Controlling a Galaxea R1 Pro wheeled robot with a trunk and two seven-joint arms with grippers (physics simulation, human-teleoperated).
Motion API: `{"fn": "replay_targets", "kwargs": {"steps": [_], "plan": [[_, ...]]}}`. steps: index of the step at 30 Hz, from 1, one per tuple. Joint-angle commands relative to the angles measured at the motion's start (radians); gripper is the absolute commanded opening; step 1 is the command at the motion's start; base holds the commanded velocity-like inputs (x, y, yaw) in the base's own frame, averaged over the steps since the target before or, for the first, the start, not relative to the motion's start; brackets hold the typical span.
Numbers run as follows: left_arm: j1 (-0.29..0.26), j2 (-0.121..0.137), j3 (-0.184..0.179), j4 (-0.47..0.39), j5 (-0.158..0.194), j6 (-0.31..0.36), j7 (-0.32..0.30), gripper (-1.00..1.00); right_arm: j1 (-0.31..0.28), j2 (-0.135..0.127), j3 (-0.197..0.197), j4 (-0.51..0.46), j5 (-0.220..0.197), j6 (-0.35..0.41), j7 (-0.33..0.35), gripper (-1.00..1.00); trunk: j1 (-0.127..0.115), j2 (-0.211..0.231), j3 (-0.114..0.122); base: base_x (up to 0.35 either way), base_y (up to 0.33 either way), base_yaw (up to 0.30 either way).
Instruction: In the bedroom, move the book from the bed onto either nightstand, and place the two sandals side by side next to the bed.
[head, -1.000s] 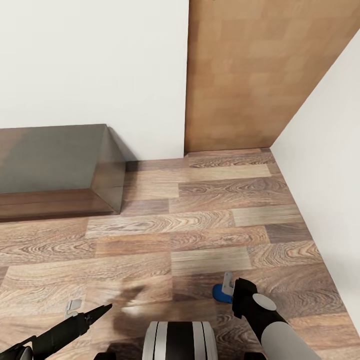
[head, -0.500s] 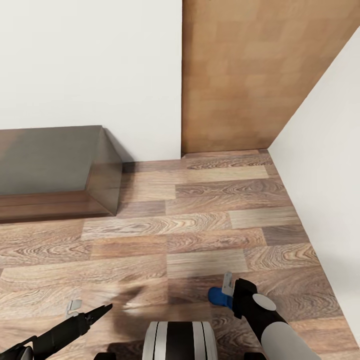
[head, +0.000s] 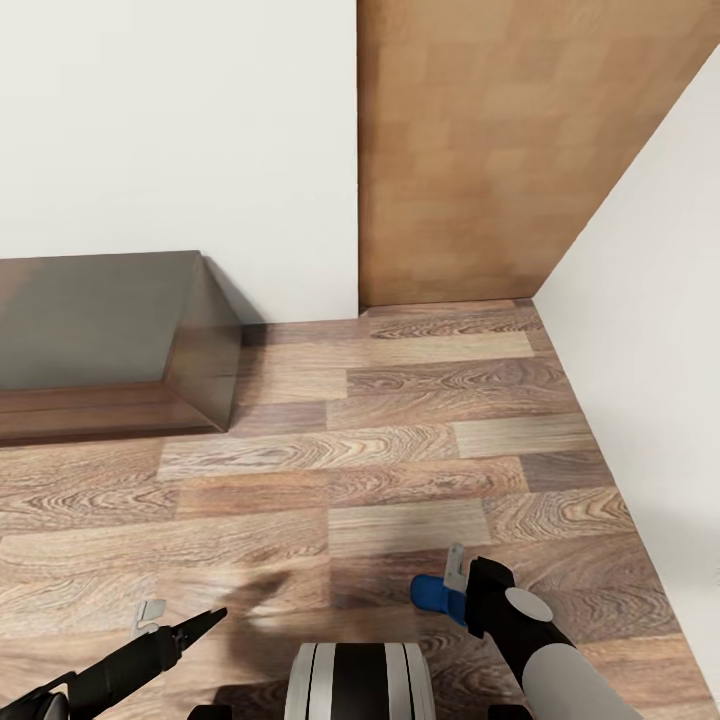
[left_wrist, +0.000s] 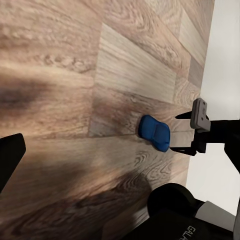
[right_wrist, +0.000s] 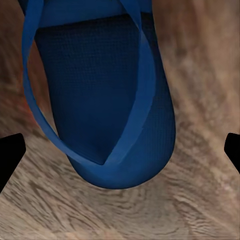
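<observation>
One blue sandal (head: 430, 592) lies on the wood floor just in front of my base. In the right wrist view the sandal (right_wrist: 100, 100) sits between the two spread fingertips, thong straps up. My right gripper (head: 452, 580) hovers at the sandal's edge, open, and the left wrist view shows its fingers (left_wrist: 199, 116) apart beside the sandal (left_wrist: 154, 133). My left gripper (head: 160, 620) hangs low at the left, open and empty. A low dark-brown glossy nightstand (head: 100, 330) stands against the white wall at the left. The book and the bed are out of view.
A light wooden door panel (head: 470, 150) fills the far corner. A white wall (head: 650, 350) runs close along the right side. Brown plank floor (head: 400, 440) stretches between the nightstand and that wall.
The whole picture has slid slightly left, so the camera has turned. The sandal shifted along with the floor. Both arms keep their place in the view.
</observation>
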Motion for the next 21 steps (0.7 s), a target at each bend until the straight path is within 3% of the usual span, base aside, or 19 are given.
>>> {"fn": "replay_targets", "kwargs": {"steps": [1,13,17,21], "plan": [[0.0,0.0,0.001,0.0,0.004,0.01,-0.002,1.0,0.0,0.0,0.003,-0.002,0.007,0.003,0.007,1.0,0.0,0.0,-0.001,0.0,-0.041,0.0],[0.0,0.0,0.001,0.0,0.004,0.01,-0.002,1.0,0.0,0.0,0.003,0.0,0.007,0.003,0.007,1.0,0.0,0.0,-0.001,0.0,-0.005,0.0],[0.0,0.0,0.001,0.0,0.004,0.01,-0.002,1.0,0.0,0.0,0.003,0.0,0.008,0.003,0.007,1.0,0.002,-0.001,-0.016,0.0,0.0,0.0],[0.0,0.0,0.001,0.0,0.004,0.01,-0.003,1.0,0.0,0.0,0.003,0.0,0.008,0.003,0.007,1.0,0.002,-0.001,-0.016,0.0,0.0,0.0]]}}
